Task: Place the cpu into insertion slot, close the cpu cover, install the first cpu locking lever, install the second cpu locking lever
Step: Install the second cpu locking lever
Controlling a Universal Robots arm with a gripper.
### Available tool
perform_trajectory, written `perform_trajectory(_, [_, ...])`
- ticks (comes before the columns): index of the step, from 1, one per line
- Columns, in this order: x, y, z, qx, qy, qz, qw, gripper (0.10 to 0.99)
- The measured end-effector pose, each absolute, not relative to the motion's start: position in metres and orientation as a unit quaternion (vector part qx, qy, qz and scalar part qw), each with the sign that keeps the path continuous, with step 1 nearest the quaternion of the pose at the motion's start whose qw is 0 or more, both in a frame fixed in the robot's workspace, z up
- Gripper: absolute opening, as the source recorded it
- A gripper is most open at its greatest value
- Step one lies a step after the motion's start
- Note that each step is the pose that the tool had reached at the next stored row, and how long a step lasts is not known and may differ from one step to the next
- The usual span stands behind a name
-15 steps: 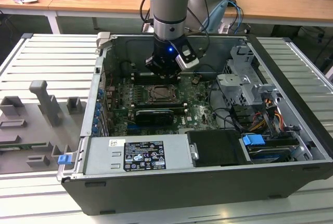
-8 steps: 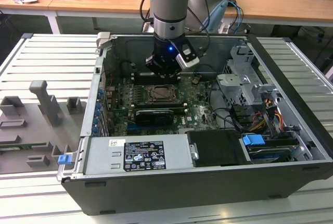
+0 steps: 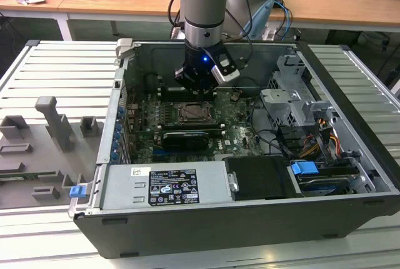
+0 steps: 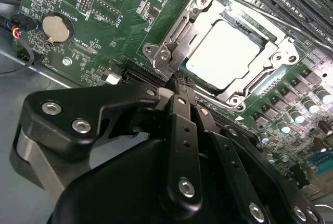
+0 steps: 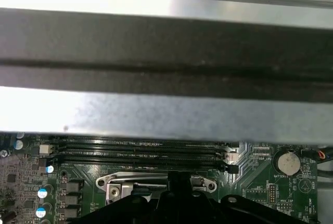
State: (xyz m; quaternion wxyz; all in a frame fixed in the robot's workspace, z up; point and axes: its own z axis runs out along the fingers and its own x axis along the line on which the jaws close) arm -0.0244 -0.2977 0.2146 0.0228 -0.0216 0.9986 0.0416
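While the open computer case [image 3: 250,175] lies on a ribbed grey tabletop [image 3: 56,81] with wooden desks [image 3: 125,0] behind, the end effector [image 4: 179,86] hovers at the insertion slot's [image 4: 171,52] edge, fingers [image 4: 182,125] pressed together on nothing. Seated in the slot, the cpu [image 4: 223,52] shows through the lowered cpu cover [image 4: 283,52], on the green motherboard [image 4: 104,5].
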Motion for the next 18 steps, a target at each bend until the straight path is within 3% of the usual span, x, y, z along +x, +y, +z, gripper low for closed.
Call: perform_trajectory(18, [-0.0244, -0.3080, 0.2194, -0.022, 0.999, 0.042, 0.023, 0.106])
